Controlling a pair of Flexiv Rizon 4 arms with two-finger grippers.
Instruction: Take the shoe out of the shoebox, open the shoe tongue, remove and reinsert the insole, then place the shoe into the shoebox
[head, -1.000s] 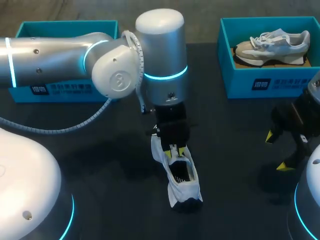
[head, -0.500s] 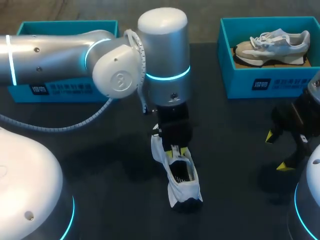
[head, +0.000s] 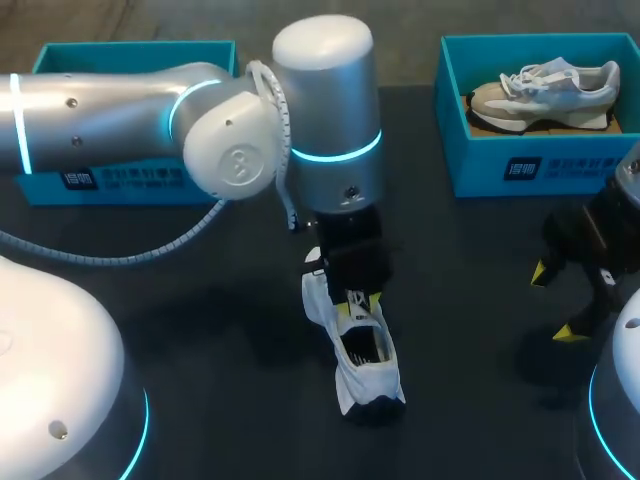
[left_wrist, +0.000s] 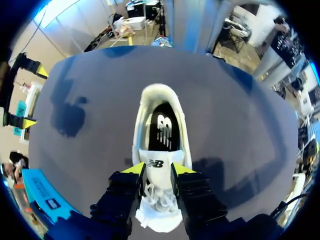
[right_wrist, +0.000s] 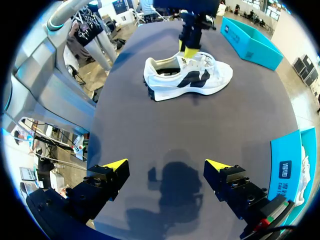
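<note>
A white shoe (head: 366, 362) with a dark side mark stands on the dark table's middle, its heel toward the near edge. My left gripper (head: 357, 300) comes straight down over the shoe (left_wrist: 161, 107). Its yellow-tipped fingers (left_wrist: 134, 169) stand narrowly apart, one pressed against each side of the white tongue (left_wrist: 156, 171). The black insole (left_wrist: 163, 131) lies inside the shoe, ahead of the fingers. My right gripper (head: 554, 302) hovers open near the table's right edge, far from the shoe (right_wrist: 190, 77), and nothing is between its fingers (right_wrist: 112, 166).
A teal shoebox (head: 545, 165) at the back right holds a second, grey-and-white shoe (head: 545, 88). Another teal shoebox (head: 120, 58) sits at the back left, mostly hidden behind my left arm. Bare dark table lies between the shoe and my right gripper.
My left gripper has shifted slightly along the shoe, still at the tongue. The shoe and my right arm have stayed in place.
</note>
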